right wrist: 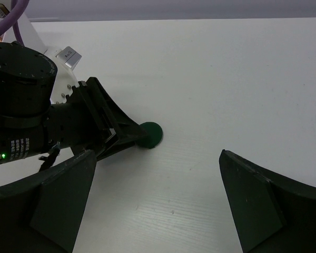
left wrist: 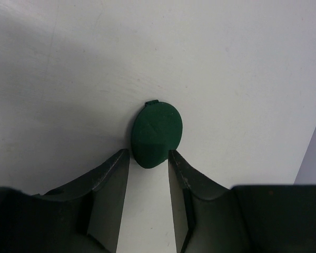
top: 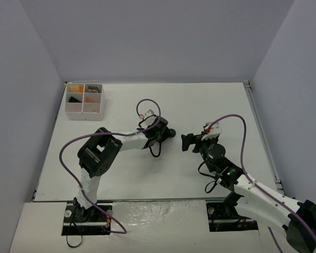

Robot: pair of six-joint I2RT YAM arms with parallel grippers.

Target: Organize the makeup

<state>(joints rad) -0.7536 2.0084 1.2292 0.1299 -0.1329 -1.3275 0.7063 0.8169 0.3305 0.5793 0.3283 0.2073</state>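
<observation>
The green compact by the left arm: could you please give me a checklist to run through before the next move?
1. Green compact lies flat on the table: ok.
2. Its near edge sits between the fingers of the left gripper: ok.
3. Those fingers are pressing firmly on the compact: cannot tell.
4. Right gripper is open and apart from the compact: ok.
5. White box at the far left corner has room for the compact: cannot tell, its contents are too small to read.
</observation>
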